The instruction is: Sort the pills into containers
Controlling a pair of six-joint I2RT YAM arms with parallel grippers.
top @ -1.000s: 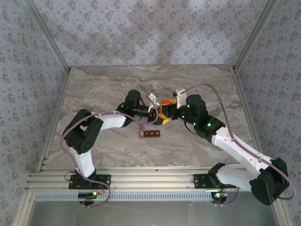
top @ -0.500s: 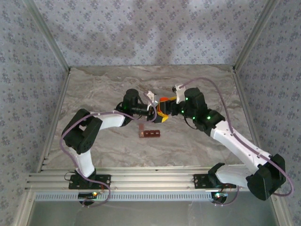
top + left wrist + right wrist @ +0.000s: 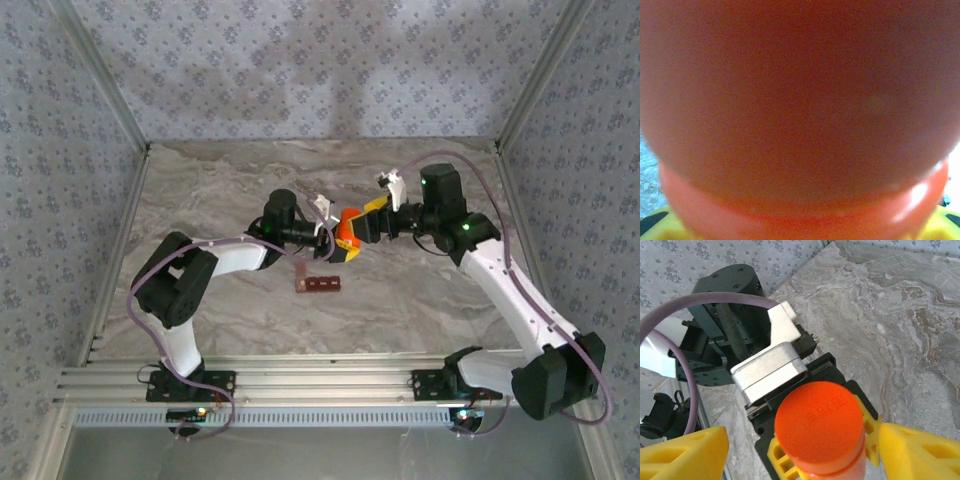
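I count one strip of containers (image 3: 317, 284), four dark red-brown cells in a row. It lies flat on the bench (image 3: 220, 190) near the middle, a little toward the near edge, with bare marble around it and apart from both tools. Just past it, toward the far edge, the single orange bottle (image 3: 347, 228) sits tilted and clamped in the left tool (image 3: 338, 243). I cannot tell whether it touches the bench. Its cap (image 3: 819, 425) faces my right wrist camera. The right tool (image 3: 802, 450) stands wide, its two yellow fingers (image 3: 682, 452) flanking the cap without touching it. Both arms meet over the bottle.
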